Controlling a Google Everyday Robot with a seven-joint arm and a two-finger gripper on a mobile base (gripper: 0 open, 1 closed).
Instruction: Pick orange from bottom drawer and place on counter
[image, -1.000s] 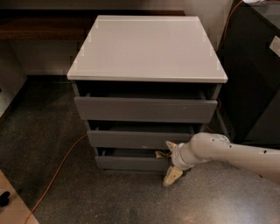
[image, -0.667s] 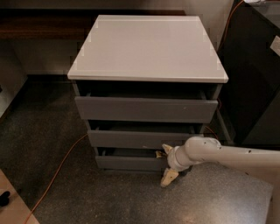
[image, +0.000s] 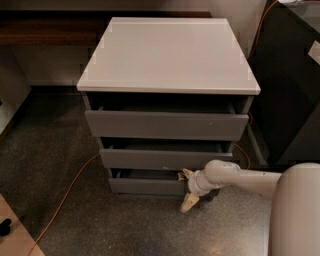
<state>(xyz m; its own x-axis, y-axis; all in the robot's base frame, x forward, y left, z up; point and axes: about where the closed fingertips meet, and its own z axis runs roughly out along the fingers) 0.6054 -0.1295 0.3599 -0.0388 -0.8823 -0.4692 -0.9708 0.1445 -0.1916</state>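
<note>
**Gripper and target**
- The gripper (image: 188, 189) is at the right end of the bottom drawer (image: 145, 186), low down and close to the floor (image: 130, 227).
- Its fingers are spread apart and hold nothing. The upper one (image: 185, 174) lies at the top edge of the drawer front. The lower one (image: 190, 202) hangs in front of the drawer's lower right corner and points down at the floor.
- The orange cannot be seen. The bottom drawer is pulled out only slightly, so its interior shows as a narrow dark slit left of the gripper.
- The counter (image: 170, 55) is the pale top panel of the cabinet, well above the gripper.

**Surroundings**
- The white arm (image: 240, 178) reaches in from the right, low and nearly level. It passes in front of the cabinet's lower right corner.
- The middle drawer (image: 165, 159) sits directly above the bottom drawer. Its front overhangs the slit.
- The top drawer (image: 165, 125) is also slightly open and juts out furthest.
- A black unit (image: 292, 85) stands just beside the cabinet on the right.
- A dark wooden shelf (image: 45, 31) runs behind the cabinet on the left.
- An orange cable (image: 65, 200) trails across the floor from the cabinet's lower left towards the bottom left.

**Clearance**
- The floor in front of the cabinet and to its left is open.
- The right side is tight between the cabinet and the black unit.
</note>
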